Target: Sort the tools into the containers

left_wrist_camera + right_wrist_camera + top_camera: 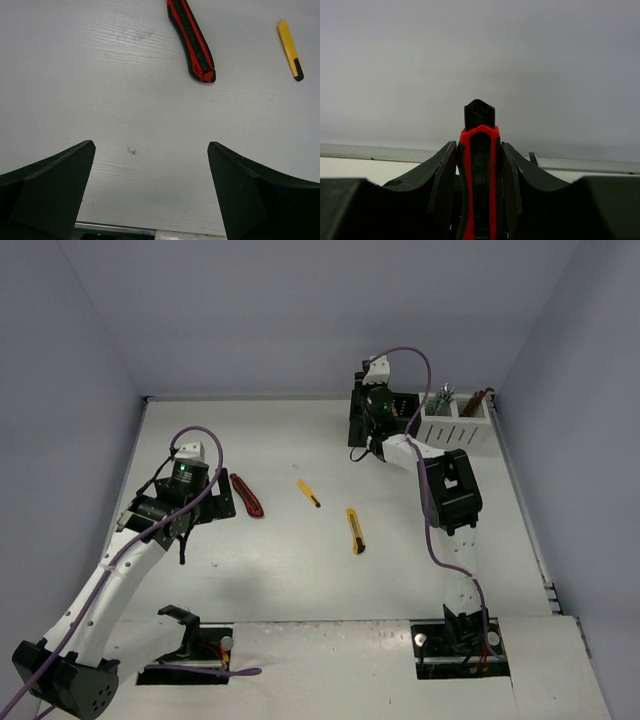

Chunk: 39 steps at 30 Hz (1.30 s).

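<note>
- Your right claw (pixel 478 150) is clamped on the red-black knife (pixel 479 125); lower it straight into the black container (pixel 358 428) before releasing.
- Your left claw (pixel 150 165) gapes wide; a second knife (pixel 192 42) lies on the counter (pixel 125 100) at one o'clock.

No writing, brand, number or sign can be read in any view. The gripped knife (pixel 480 180) in the right end effector (pixel 479 150) shows only plain red and black plastic. Ahead of the left end effector (pixel 150 150), the red knife (pixel 192 40) and, further right, the yellow knife (pixel 290 50) show no legible print.
</note>
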Motion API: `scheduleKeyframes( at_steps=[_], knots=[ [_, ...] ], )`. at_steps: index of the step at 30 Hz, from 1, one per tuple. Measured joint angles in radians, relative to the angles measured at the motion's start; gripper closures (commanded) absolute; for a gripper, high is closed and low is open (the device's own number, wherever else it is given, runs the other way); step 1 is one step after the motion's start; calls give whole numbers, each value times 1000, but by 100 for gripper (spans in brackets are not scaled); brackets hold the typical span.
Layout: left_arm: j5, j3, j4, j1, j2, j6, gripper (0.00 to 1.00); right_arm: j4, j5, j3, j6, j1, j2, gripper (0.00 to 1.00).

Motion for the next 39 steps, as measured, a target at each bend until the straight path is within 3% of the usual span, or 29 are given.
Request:
scheduleKeyframes(
  at_steps=[11,25,32,39],
  knots=[
    [3,-17,0,0,-3,23,6,150,20,-60,-27,1,0,94],
    [12,-23,0,0,-14,26,6,191,28,-86,-26,2,38,89],
    [17,-39,0,0,-28,26,6,195,31,-95,-25,5,49,66],
    [23,-43,0,0,-29,25,6,204,37,-112,-12,9,49,53]
  ],
)
